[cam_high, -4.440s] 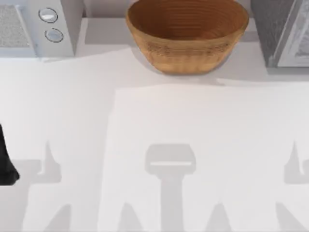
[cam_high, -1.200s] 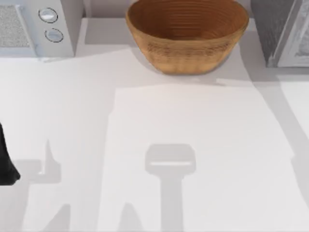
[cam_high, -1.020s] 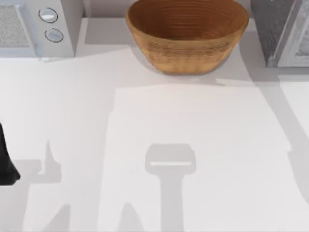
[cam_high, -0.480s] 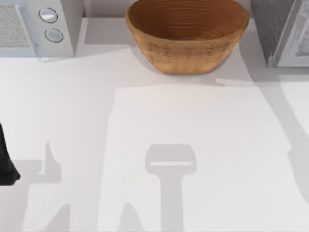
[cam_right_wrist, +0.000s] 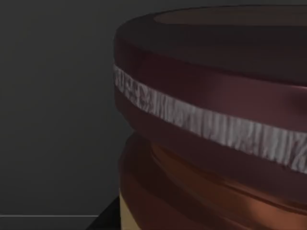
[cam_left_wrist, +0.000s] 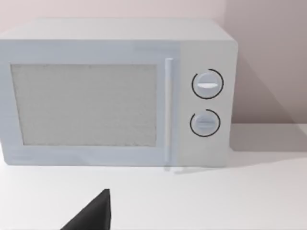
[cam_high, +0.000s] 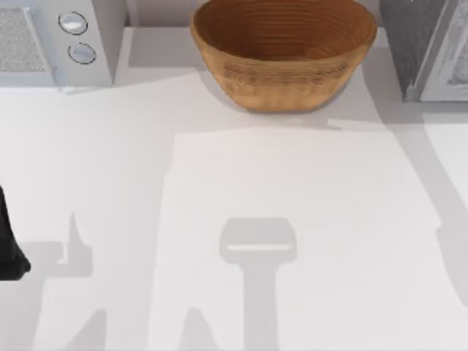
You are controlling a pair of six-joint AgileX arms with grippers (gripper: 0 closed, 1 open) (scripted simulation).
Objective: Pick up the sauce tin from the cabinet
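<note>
The sauce tin (cam_right_wrist: 211,120) looms very close in the right wrist view, with a dark maroon lid, a pale silvery band and an orange-brown body, in dark surroundings. My right gripper is right up against it. The cabinet (cam_high: 409,44) stands at the table's back right, its dark speckled side and pale door panel (cam_high: 453,66) facing the table. My left arm (cam_high: 9,241) is parked at the table's left edge, and one dark fingertip (cam_left_wrist: 96,215) of its gripper shows off to one side.
A big woven brown basket (cam_high: 284,51) sits at the back centre. A white microwave (cam_high: 51,40) with two round knobs (cam_left_wrist: 207,103) is at the back left. A long arm shadow (cam_high: 439,205) runs along the table's right side.
Since the oldest frame, the right arm's shadow has shifted from the front right into a long band reaching toward the cabinet. Over the last second it barely moves. The left arm is still.
</note>
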